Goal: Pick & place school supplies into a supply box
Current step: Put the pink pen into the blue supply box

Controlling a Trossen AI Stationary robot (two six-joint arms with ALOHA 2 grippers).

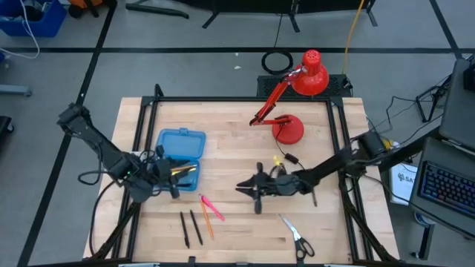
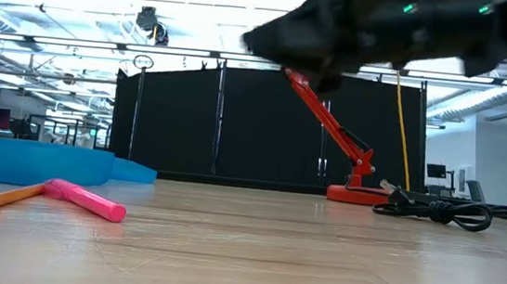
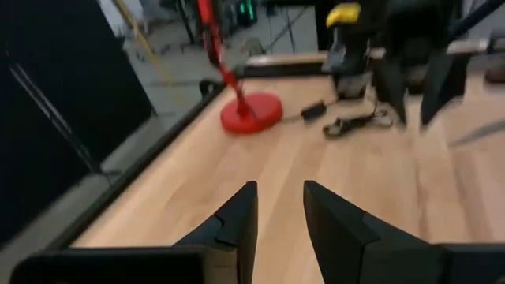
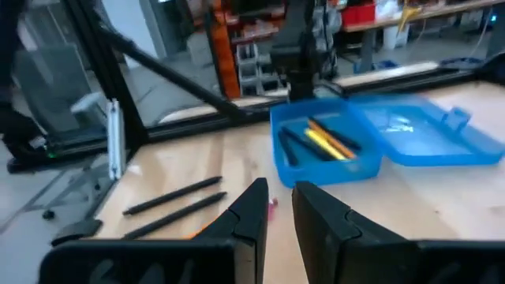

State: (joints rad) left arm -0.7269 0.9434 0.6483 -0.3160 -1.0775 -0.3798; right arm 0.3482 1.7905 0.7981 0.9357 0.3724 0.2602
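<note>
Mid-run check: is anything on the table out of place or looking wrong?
Nothing damaged or spilled. The supply box lies open with a few pens inside. Still loose on the table: two black pens, a pink marker, an orange pencil, and the scissors near the front edge. Both claws are empty.

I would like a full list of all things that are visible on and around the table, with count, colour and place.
Supply box: one, blue, lid open, table's left half; yellow, orange and dark pens inside.
Pink marker: one, front centre, crossing an orange pencil.
Black pens: two, side by side, front left of centre.
Scissors: one pair, dark handles, front right.
Desk lamp: one, red, back right; round base on the table.
Black cable: one, with plug, right of centre, near the lamp base.
Table: one, light wood.
Left pincer: black, slightly open, empty, at the box's front edge.
Right pincer: black, slightly open, empty, above table centre.
</note>
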